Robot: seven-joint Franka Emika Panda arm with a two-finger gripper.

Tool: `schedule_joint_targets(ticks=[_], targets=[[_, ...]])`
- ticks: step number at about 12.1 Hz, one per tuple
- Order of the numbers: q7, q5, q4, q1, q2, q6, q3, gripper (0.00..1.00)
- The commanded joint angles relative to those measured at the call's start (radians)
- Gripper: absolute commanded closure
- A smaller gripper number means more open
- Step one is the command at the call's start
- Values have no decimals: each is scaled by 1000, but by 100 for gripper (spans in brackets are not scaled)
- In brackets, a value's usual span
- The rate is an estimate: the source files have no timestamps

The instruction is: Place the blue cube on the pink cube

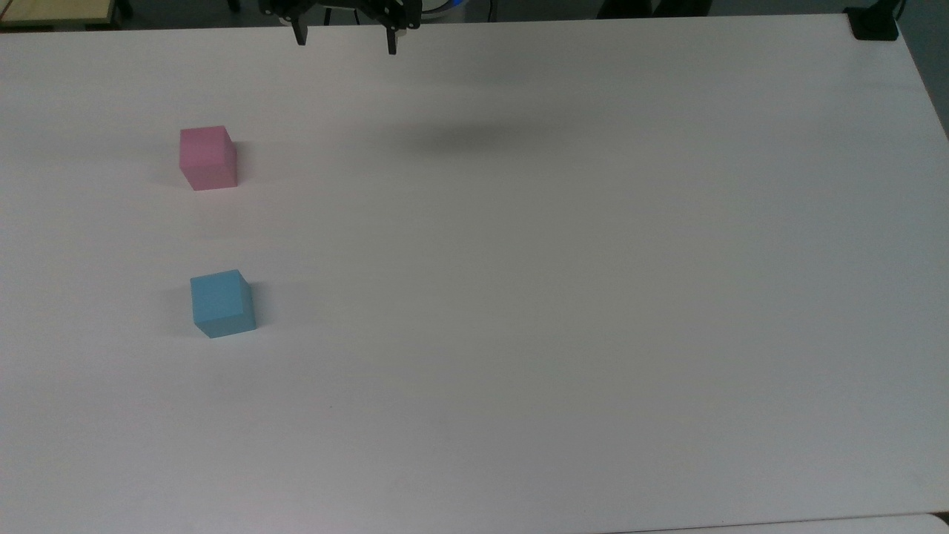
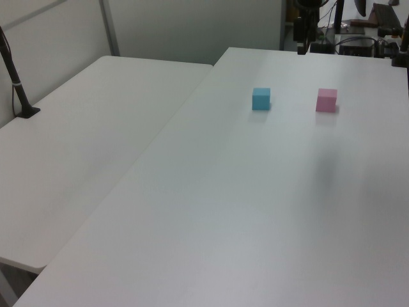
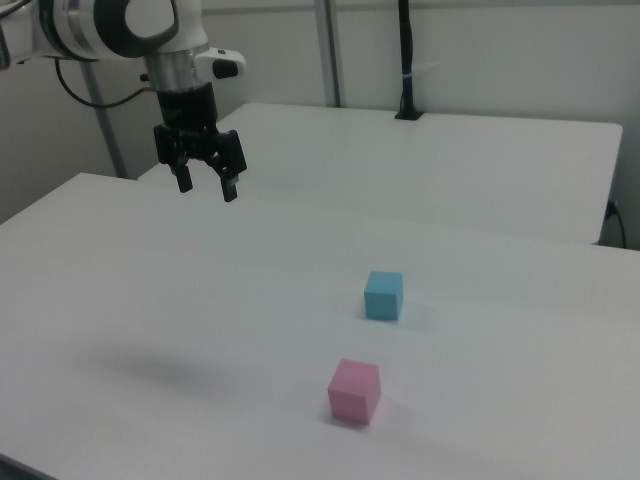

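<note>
While nothing is held yet, going across the top view from its left: the pink cube (image 1: 208,157) sits on the white counter (image 1: 563,297), toward the top view's left and upper part. The blue cube (image 1: 222,302) sits directly below it in the top view, well apart from it, both flat on the counter and turned slightly askew. Farther toward the top view's right, at the upper edge, the gripper (image 1: 345,38) hangs above the counter with its fingers spread and empty, its shadow falling on bare surface to the top view's right.

In the right view the gripper (image 3: 203,180) is high at the right view's left, well apart from the blue cube (image 3: 383,295) and the pink cube (image 3: 354,391). In the left view the blue cube (image 2: 261,98) is at the left view's left of the pink cube (image 2: 326,100).

Handling guess: the blue cube looks matte, solid, rigid and light, likely foam or painted wood, not fragile. Matte faces should give fair friction. Best hold is across two opposite side faces, near mid-height, fingers aligned with the cube's slight rotation, leaving the bottom free to land square. The pink cube has the same footprint, so placement needs centering; an off-center drop could tip or nudge it.
</note>
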State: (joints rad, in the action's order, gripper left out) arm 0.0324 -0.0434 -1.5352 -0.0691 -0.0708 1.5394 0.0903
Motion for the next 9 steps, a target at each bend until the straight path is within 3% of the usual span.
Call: schedule_joint_targets(ticks=[1,9], targets=[[-21,-3,-22,8,16,65,14,0],[-22,-3,-20,21,-15,97,14,0]])
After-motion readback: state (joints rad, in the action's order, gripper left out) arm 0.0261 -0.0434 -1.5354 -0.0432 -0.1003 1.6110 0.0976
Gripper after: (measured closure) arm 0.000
